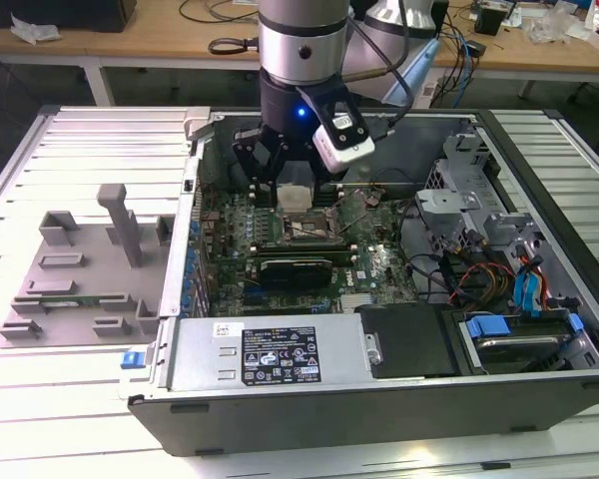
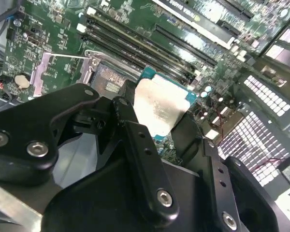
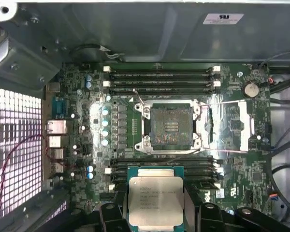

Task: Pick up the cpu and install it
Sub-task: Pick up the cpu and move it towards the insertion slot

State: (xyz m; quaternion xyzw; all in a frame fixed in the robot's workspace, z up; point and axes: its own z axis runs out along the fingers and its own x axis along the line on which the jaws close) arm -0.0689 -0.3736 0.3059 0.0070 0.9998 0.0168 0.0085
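Note:
The cpu [image 3: 155, 195], a flat square chip with a silvery top and teal edge, is held between my gripper's black fingers [image 3: 155, 212]. In the second wrist view the cpu [image 2: 159, 107] sits clamped between the two fingers [image 2: 135, 140]. In the exterior view the cpu [image 1: 296, 188] hangs under the gripper [image 1: 296, 180], inside the open computer case and just above the motherboard. The dark, metal-framed socket [image 3: 171, 127] lies open, its load plate swung aside, a short way from the chip. My gripper is shut on the cpu.
Memory slots [image 3: 159, 76] flank the socket on both sides. The case [image 1: 379, 379] has a power supply at the front, a drive cage [image 1: 519, 329] with cables at the exterior view's right, and a grey fixture tray [image 1: 80, 264] at its left.

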